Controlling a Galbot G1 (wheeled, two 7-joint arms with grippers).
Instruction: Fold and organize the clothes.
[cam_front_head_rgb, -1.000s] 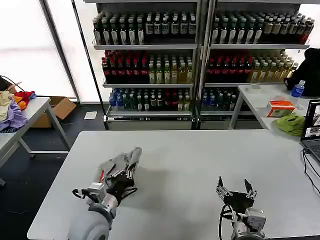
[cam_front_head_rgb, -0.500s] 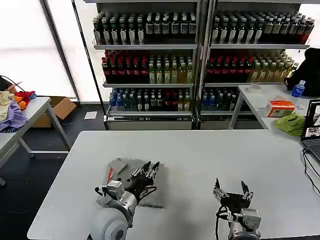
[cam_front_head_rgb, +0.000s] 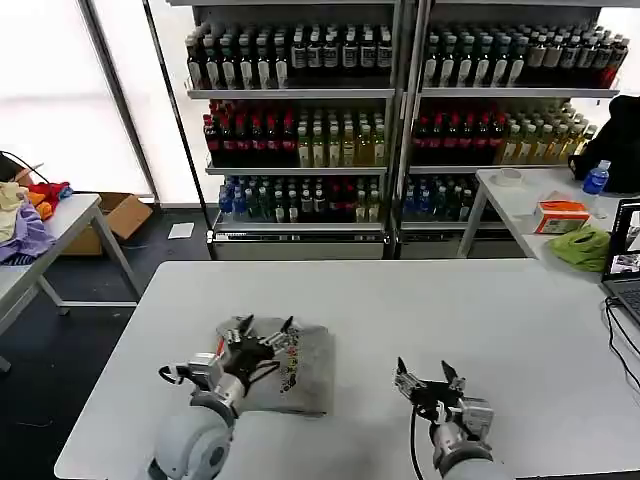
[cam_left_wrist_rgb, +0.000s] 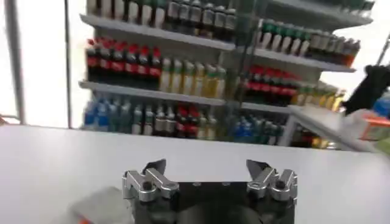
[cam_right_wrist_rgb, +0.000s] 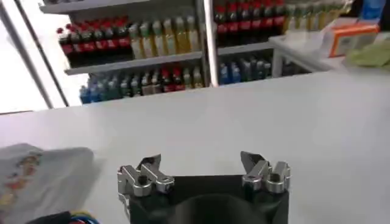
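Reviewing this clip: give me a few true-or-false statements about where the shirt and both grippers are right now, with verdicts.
1. The grey shirt lies on the white table. True.
2. The left gripper is shut on the shirt. False: it is open above the shirt, gripping nothing.
3. The right gripper is open and empty. True.
4. The right gripper rests on the shirt. False: it is over bare table, apart from the shirt.
5. The shirt lies on the robot's left side of the table. True.
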